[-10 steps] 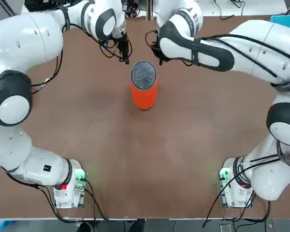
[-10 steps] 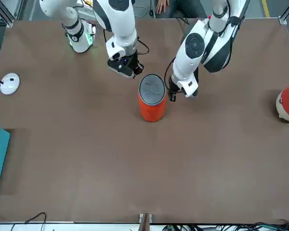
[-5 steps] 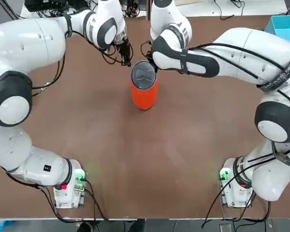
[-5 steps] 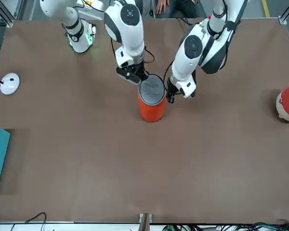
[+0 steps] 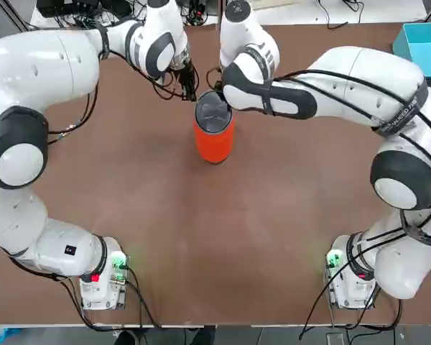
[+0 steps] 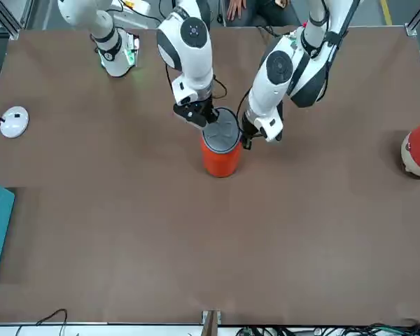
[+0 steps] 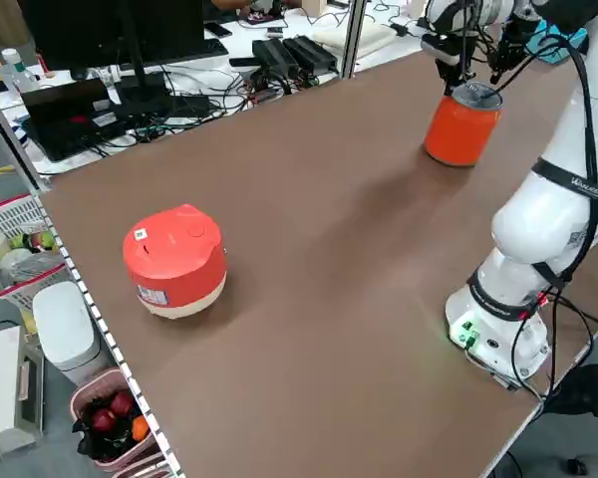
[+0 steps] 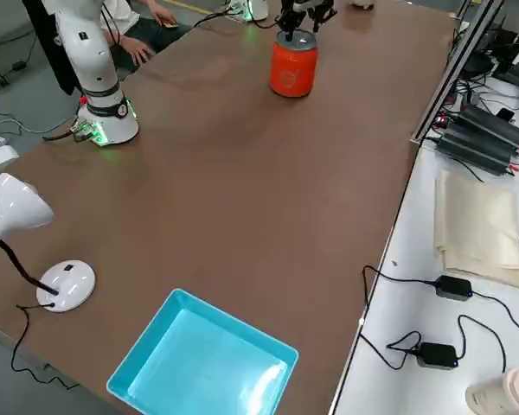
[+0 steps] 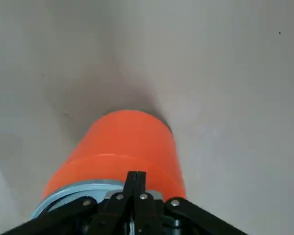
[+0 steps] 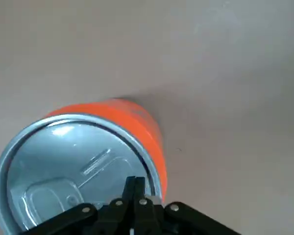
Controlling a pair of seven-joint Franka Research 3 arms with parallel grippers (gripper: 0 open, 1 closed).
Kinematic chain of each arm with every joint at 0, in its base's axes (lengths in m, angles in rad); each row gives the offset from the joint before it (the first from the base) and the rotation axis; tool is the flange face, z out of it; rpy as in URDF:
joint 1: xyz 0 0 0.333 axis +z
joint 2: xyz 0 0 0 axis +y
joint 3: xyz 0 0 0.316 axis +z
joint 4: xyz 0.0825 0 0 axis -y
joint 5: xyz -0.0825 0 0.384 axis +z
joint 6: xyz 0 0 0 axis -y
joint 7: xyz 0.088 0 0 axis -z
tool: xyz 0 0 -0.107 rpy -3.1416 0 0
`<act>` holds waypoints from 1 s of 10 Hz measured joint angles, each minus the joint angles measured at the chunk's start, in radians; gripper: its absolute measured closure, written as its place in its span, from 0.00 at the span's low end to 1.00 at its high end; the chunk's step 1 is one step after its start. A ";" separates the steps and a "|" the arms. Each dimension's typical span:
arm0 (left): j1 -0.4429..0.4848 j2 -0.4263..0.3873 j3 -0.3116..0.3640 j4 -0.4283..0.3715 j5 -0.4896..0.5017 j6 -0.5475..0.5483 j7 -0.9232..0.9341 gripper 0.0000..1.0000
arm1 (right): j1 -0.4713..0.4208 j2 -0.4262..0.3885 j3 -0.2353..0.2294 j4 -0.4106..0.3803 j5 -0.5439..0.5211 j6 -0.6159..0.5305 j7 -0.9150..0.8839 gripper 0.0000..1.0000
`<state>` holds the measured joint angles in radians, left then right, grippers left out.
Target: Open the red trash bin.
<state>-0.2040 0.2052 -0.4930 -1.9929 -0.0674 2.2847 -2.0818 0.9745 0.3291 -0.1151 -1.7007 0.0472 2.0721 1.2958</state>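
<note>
Toward the far middle of the table [image 5: 201, 237], the red trash bin [image 5: 214, 140] stands upright, its grey lid [image 10: 73, 161] still seated flat in the metal rim. Both grippers flank its top with fingers pressed fully together and holding nothing: the left gripper [image 6: 246, 142] hangs just beside the rim, the right gripper [image 6: 208, 119] sits over the lid's edge. The bin looks like a small, light, rigid can with smooth walls, so it would probably slide or tip under a sideways shove. I judge the lid's raised tab or rim edge the best purchase, with the body braced from the opposite side.
</note>
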 joint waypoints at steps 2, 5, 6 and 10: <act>0.000 -0.003 -0.001 -0.007 -0.002 0.012 0.000 0.99 | 0.009 0.013 0.000 0.000 0.000 0.011 0.009 0.99; 0.001 -0.004 -0.001 -0.008 -0.002 0.014 0.000 0.99 | 0.011 0.019 0.000 0.000 0.000 0.020 0.011 0.99; 0.001 -0.004 -0.001 -0.008 -0.002 0.014 0.000 0.99 | 0.011 0.019 0.000 0.000 0.000 0.020 0.011 0.99; 0.001 -0.004 -0.001 -0.008 -0.002 0.014 0.000 0.99 | 0.011 0.033 0.000 0.000 0.000 0.040 0.011 0.99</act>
<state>-0.2032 0.2015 -0.4939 -2.0013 -0.0694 2.2988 -2.0821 0.9855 0.3621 -0.1155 -1.7006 0.0472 2.1121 1.3072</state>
